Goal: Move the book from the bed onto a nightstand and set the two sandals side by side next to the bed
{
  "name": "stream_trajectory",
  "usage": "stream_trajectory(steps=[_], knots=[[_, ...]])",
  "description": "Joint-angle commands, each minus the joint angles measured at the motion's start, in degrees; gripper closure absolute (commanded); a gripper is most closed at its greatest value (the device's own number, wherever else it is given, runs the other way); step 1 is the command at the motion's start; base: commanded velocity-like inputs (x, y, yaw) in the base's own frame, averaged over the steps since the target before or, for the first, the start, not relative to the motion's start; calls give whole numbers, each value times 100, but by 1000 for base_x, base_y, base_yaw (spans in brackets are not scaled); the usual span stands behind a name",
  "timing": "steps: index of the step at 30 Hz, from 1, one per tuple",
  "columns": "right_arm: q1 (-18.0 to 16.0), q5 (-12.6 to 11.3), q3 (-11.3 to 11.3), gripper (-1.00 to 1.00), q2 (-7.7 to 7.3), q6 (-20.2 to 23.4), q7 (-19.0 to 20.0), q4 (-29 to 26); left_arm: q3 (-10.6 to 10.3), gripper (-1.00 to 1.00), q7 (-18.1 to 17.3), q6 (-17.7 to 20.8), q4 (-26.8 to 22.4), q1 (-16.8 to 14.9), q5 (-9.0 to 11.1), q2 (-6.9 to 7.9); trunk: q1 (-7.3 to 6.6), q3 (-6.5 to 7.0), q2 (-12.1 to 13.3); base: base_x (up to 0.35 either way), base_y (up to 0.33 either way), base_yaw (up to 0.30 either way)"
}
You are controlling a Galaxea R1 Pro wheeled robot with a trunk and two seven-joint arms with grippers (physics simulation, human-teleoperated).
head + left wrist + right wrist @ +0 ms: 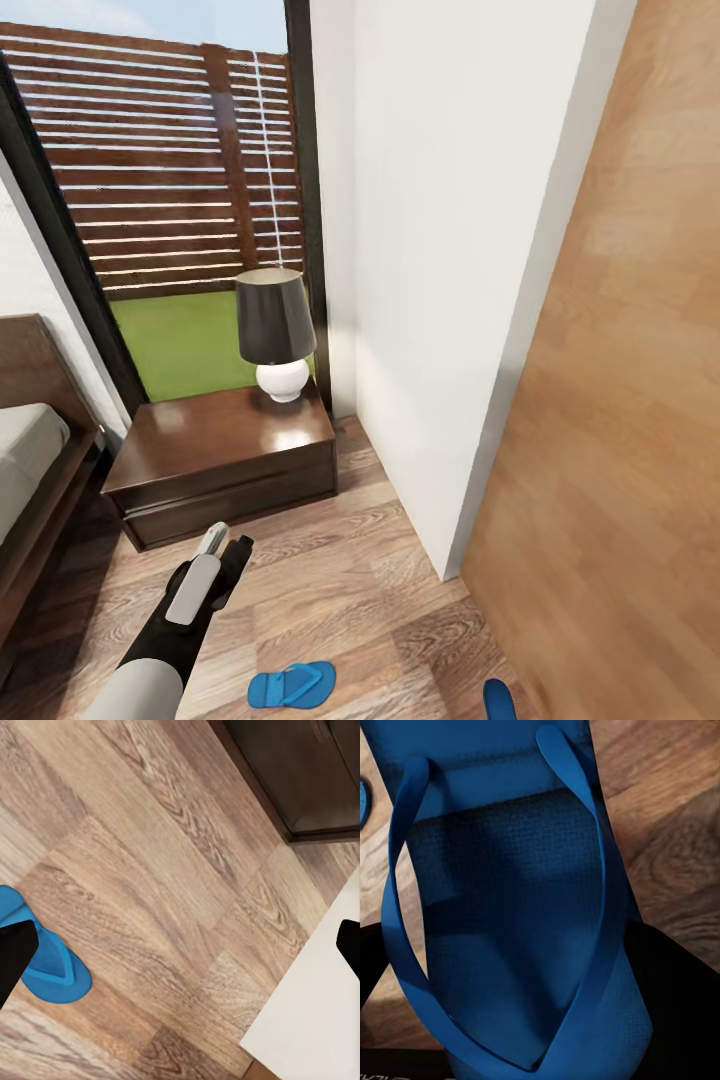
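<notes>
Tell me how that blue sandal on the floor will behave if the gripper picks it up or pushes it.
The sandal lies flat, so it should slide rather than roll or tip. It looks thin and probably light. Its slim straps suggest some flex, so it may droop when gripped at one end.

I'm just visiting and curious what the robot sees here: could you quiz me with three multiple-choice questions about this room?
1. Where does the black-shaded lamp with the round white base stand?
A. on the glossy dark-brown wooden nightstand
B. on the floor
C. on the bed

2. What colour are the flip-flop sandals?
A. red
B. bright blue
C. green

3. How does the nearer sandal lie?
A. leaning against the wall
B. flat on the light wood-plank floor
C. on the nightstand

Answers: 1 A, its base rests on the nightstand's top. 2 B, both the nearer one and the other sandal are blue. 3 B, it lies flat on the planks.
</notes>
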Motion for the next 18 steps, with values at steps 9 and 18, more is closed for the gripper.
stream_trajectory(steps=[9,18], knots=[[-8,-25,-11,100,-2,-14,32,19,21,-100,26,26,-12,-3,34,-6,0,-5,-2,8,0,-57],[-8,-25,-11,100,-2,-14,32,19,26,-100,26,22,-12,-3,36,-6,0,-5,-2,0,0,-130]])
